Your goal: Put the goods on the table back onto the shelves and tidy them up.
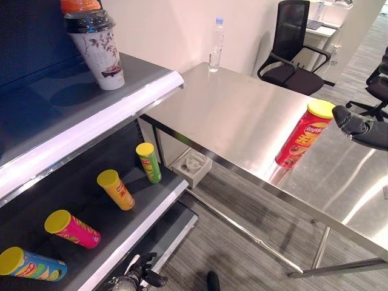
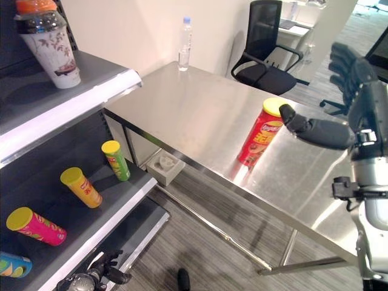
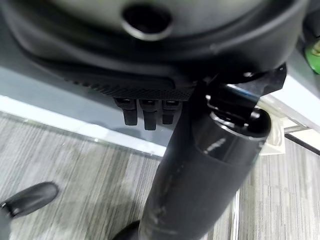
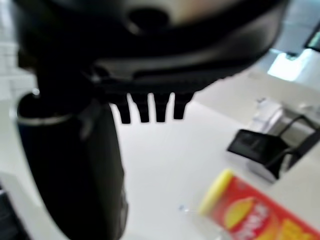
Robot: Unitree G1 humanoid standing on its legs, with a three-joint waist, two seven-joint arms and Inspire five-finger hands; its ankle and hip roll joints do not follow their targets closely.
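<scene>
You are looking at an office room with a grey striped floor (image 1: 242,242) and a pale wall; two black office chairs (image 1: 292,45) stand at the far right. A steel table (image 1: 242,115) runs from the centre to the near right. At your left stands a dark shelf unit (image 1: 79,109) with white-edged boards.

On the table, near its front edge and toward the right, a red crisp can (image 2: 259,133) with a yellow lid stands upright. A clear water bottle (image 1: 215,45) stands at the table's far edge by the wall, well apart from the can.

The upper shelf board carries a tall white lidded cup (image 1: 97,48) with an orange thing on top. On the lower shelf board, from far to near, you see a green can (image 1: 149,162) standing upright, an orange-yellow can (image 1: 116,190) standing upright, a pink can (image 1: 73,229) standing upright, and a blue multicoloured can (image 1: 33,264) standing upright at the near left. A small pale tray (image 1: 191,166) sits below the table's left end.

Your right hand (image 2: 354,91) is raised just right of the red can: its fingers are extended and relaxed, its thumb (image 2: 309,128) reaches toward the can's lid, close to it, and it holds nothing. Your left hand (image 3: 145,112) shows in its wrist view over the floor beside the shelf edge, fingers straight, holding nothing.
</scene>
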